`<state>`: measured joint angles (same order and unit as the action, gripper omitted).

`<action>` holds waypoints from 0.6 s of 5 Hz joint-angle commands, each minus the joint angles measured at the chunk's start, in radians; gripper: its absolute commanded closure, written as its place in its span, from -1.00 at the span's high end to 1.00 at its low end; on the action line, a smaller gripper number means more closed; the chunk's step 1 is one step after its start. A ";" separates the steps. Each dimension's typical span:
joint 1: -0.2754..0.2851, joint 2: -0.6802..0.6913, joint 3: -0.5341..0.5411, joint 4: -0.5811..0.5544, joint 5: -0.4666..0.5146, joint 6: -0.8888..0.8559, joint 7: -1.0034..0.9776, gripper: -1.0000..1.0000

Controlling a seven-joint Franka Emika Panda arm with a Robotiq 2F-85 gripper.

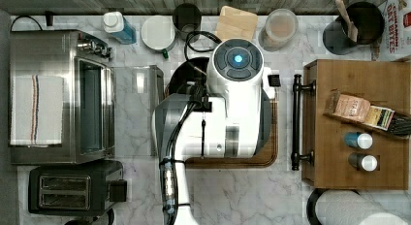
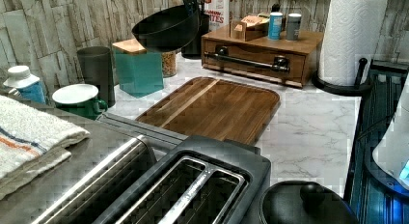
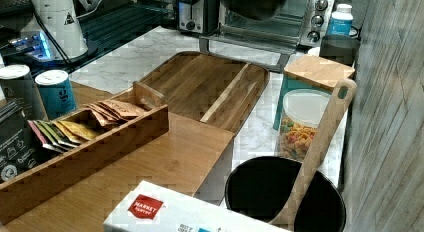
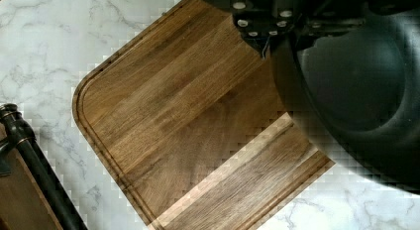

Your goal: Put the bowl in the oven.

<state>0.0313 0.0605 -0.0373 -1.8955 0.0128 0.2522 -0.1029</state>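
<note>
The black bowl [image 2: 166, 28] hangs tilted in the air above the far end of the wooden cutting board [image 2: 212, 105]. My gripper [image 2: 192, 2] is shut on its rim from above. In the wrist view the bowl [image 4: 356, 86] hangs beside my gripper [image 4: 277, 22], high over the board. The right view has the bowl [image 3: 252, 4] in front of the oven [image 3: 295, 17]. The steel oven [image 1: 58, 96] stands at the top view's left with its glass door [image 1: 138, 108] dropped open toward the board. My arm hides most of the bowl [image 1: 186, 74] in the top view.
A black two-slot toaster [image 1: 72, 188] stands beside the oven, and a folded towel [image 1: 36, 108] lies on the oven's top. A green mug [image 2: 79, 101], dark tumbler [image 2: 96, 69], teal box [image 2: 137, 64] and jar line the back wall. A wooden drawer unit [image 2: 260, 52] and a paper towel roll [image 2: 352, 35] stand past the board.
</note>
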 commanded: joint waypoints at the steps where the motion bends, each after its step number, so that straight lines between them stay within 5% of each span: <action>1: 0.015 0.035 0.021 0.018 -0.016 0.026 -0.175 -1.00; 3: 0.098 0.066 0.112 0.052 -0.053 0.075 -0.505 -1.00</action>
<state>0.0500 0.1487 -0.0276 -1.9111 0.0029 0.3171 -0.5303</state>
